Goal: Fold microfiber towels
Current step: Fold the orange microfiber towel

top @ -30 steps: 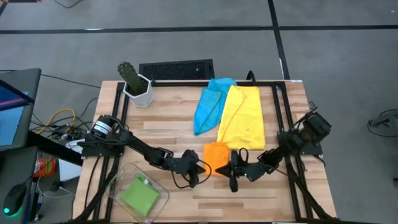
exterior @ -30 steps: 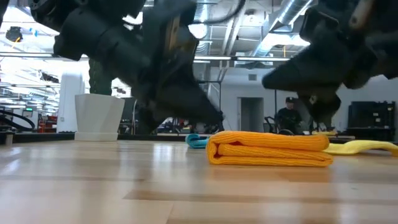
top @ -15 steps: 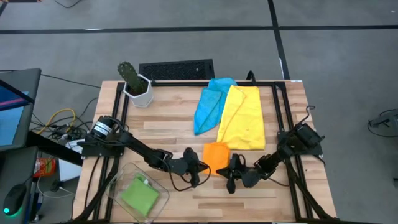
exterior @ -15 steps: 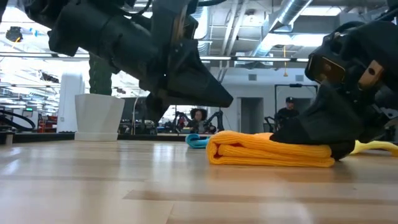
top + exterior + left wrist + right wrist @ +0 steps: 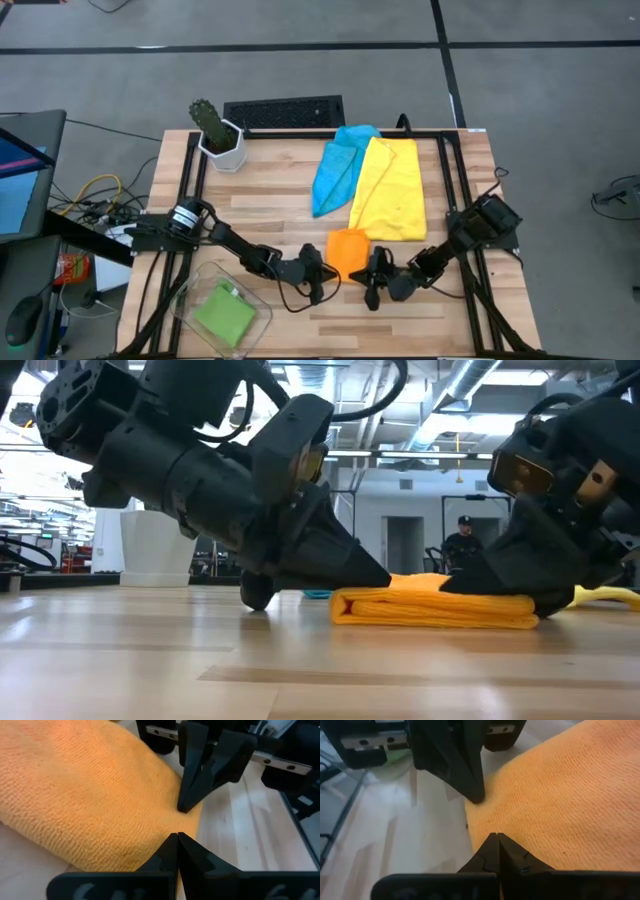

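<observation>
The orange towel [image 5: 348,246] lies folded into a small square on the table's near middle, several layers thick in the low view [image 5: 430,605]. My left gripper [image 5: 326,268] is shut at its near left corner. My right gripper [image 5: 372,270] is shut at its near right corner. The two tips stand close together along the towel's near edge. Farther back the yellow towel [image 5: 390,190] lies spread flat, and the light blue towel [image 5: 335,165] lies rumpled beside it. The green towel [image 5: 224,312] lies folded in a clear box. My left gripper presses its shut fingertips [image 5: 176,840] down on the orange towel's top near the near edge [image 5: 150,832]. It comes slanting down from the table's left. The towel lies flat on the table. My right gripper presses its shut fingertips [image 5: 496,840] on the towel's top by the near edge [image 5: 520,827]. It slants down from the table's right. The towel stays flat under it.
A cactus in a white pot [image 5: 218,135] stands at the far left corner. A dark grille [image 5: 283,112] lies past the far edge. The clear box [image 5: 215,305] sits at the near left. Bare wood [image 5: 260,200] lies between the pot and the towels.
Both grippers have come down onto the orange towel, the right one first, the left one in the last half second. Both stayed shut. The towel has kept its place and its folded shape.
</observation>
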